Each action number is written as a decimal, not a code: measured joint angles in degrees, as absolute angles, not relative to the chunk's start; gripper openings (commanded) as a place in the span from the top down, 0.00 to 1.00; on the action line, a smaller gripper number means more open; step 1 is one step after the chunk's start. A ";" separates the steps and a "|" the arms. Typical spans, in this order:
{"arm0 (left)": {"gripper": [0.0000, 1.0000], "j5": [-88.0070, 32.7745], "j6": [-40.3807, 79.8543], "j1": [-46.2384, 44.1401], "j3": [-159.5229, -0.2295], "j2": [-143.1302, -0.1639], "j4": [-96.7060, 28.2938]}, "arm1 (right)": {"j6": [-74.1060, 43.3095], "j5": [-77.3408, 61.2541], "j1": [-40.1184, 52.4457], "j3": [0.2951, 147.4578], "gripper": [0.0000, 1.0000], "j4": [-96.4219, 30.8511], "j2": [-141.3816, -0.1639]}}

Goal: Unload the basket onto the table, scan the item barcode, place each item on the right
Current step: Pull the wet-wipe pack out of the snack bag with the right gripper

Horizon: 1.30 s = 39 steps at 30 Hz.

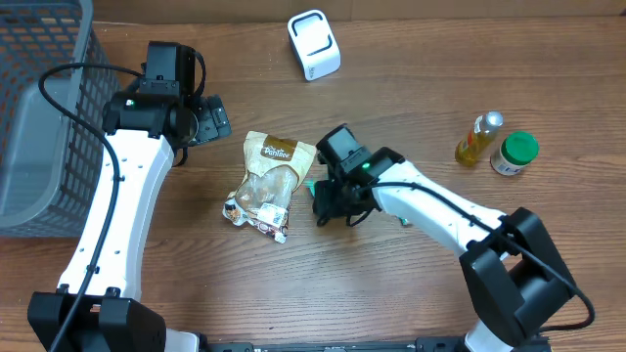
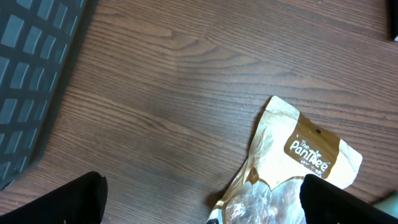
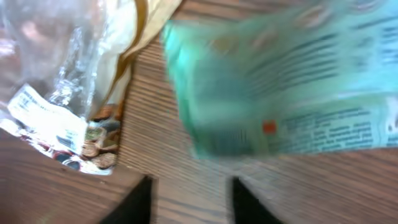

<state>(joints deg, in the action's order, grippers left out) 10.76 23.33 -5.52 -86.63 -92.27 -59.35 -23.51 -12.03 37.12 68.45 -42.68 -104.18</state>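
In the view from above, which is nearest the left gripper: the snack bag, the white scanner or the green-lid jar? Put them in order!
1. snack bag, just beside the left gripper, mid-table.
2. white scanner, near the top edge.
3. green-lid jar, far across, beside the yellow bottle.

Grey mesh basket [image 1: 49, 49] far left; yellow bottle [image 1: 477, 139] beside green-lidded jar [image 1: 514, 154], right.

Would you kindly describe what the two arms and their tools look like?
Both have white link shells, black joints and black bases. A black cable loops beside the left arm; a small green light glows near the wrist of the right arm. The left tool and right tool are black, each with two dark fingers.
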 measured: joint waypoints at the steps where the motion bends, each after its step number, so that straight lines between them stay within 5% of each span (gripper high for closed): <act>1: 0.00 10.76 23.33 -5.52 -86.63 -92.27 -59.35 | -23.68 -12.08 37.69 68.45 0.90 -42.48 -104.18; 39: 0.00 10.76 23.33 -5.52 -86.63 -92.27 -59.35 | -26.96 -12.47 39.05 65.21 0.86 -40.73 -104.20</act>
<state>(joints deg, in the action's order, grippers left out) 10.76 23.33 -5.52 -86.63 -92.27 -59.35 -26.96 -12.47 39.05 65.21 -40.73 -104.20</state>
